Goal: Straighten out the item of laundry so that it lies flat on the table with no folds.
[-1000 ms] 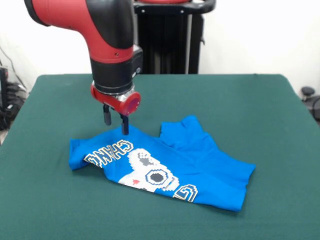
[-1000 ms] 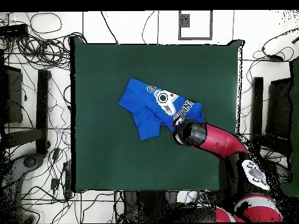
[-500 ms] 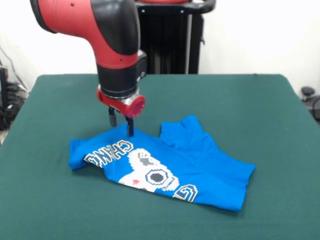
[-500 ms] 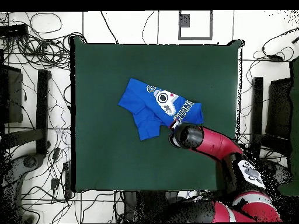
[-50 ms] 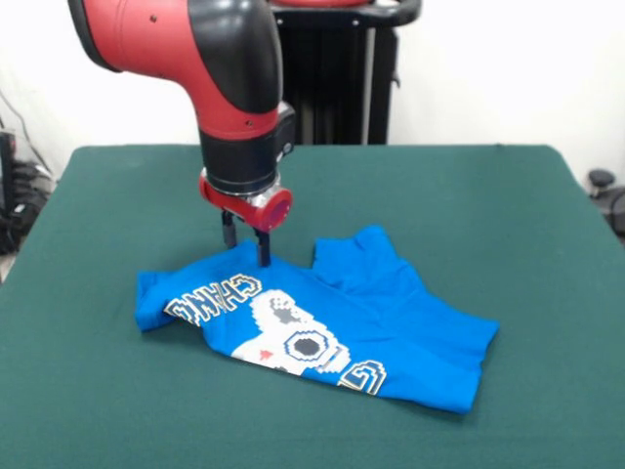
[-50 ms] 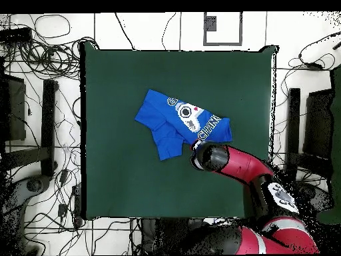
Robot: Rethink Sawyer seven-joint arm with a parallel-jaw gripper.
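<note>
Claw [image 5: 246, 240], fingers apart, sits at the T-shirt [image 5: 322, 327] edge left of centre; closing may pinch both layers.

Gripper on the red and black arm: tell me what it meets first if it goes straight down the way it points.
Most likely the far edge of the crumpled bright blue T-shirt. The gripper points down with open jaws right at that edge; depth is unclear, so it may touch the dark green felt table just behind.

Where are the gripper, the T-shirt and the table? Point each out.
gripper [image 5: 246, 244]: front view, midway between its open fingertips.
T-shirt [image 5: 410, 313]: front view, plain blue cloth right of the graphic.
table [image 6: 120, 87]: overhead view, bare green felt.
</note>
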